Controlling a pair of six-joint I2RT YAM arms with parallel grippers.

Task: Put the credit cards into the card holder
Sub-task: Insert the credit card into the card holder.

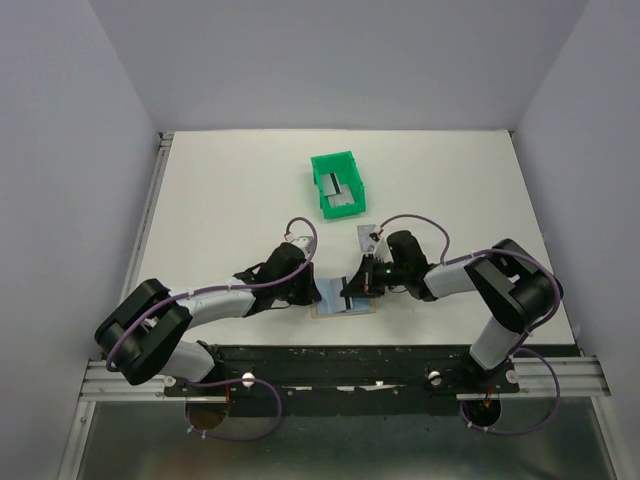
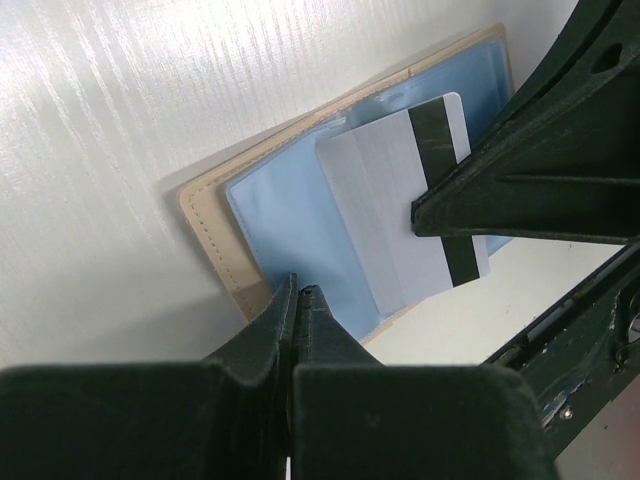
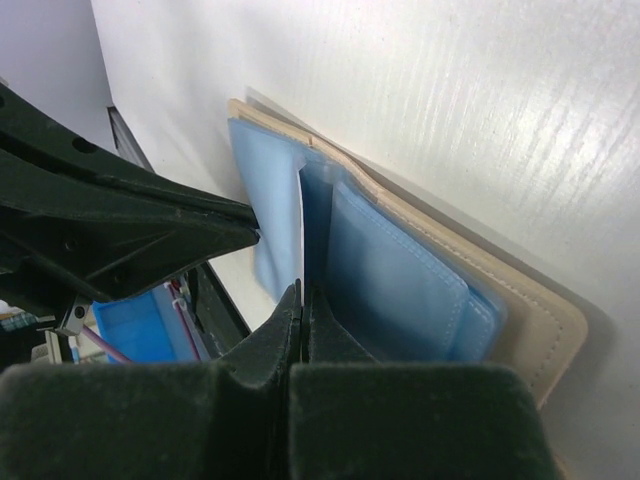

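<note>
– Looking at the left gripper (image 2: 298, 295), how do its fingers stand?
– They are pressed together, with nothing between them. Their tips are at the near tan edge of the wallet (image 2: 205, 230), which lies open on the table (image 1: 220, 220) with its pale blue inside facing up.
– Do they push it down?
– It seems so, but from this angle I cannot tell if they really touch it.
– And the right gripper (image 3: 303, 295)?
– Its fingers are clamped on a card (image 2: 385, 210), silver-grey with a dark stripe. From its own camera the card shows only as a thin edge going straight ahead from the fingertips, above the blue pockets.
– Where is this card from the left fingers?
– Ahead of them and a little to the right, over the blue inside of the wallet.
– Anything more?
– A second card (image 1: 365, 238) lies in a green bin that stands farther beyond the right fingers, well apart from both grippers.
</note>
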